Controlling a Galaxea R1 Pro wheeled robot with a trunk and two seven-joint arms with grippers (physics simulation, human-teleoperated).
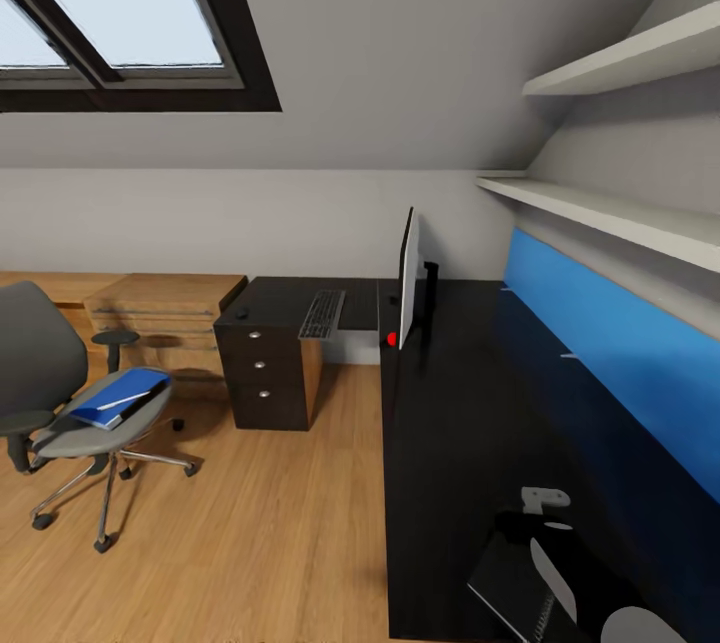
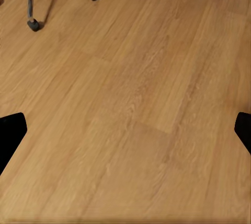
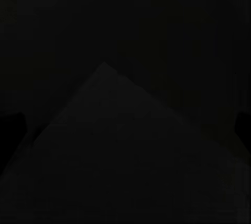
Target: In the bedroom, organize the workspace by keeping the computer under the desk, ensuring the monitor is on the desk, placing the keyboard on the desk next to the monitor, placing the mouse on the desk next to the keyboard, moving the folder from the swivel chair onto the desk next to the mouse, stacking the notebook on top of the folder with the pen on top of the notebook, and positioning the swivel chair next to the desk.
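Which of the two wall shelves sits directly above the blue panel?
The lower shelf; a strip of bare wall separates its underside from the blue panel, while the upper shelf hangs higher.

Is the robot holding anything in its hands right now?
Nothing in the left tool: open over bare floor. The right tool cannot be told, the picture is too dark.

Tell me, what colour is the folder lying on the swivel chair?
Blue; the folder lies on the grey seat of the swivel chair, clearest in the head view.

Swivel chair (image 1: 40, 373): cut off at frame edge. Notebook (image 1: 515, 583): partly hidden by robot arm. Mouse (image 1: 241, 313): too small to make out.
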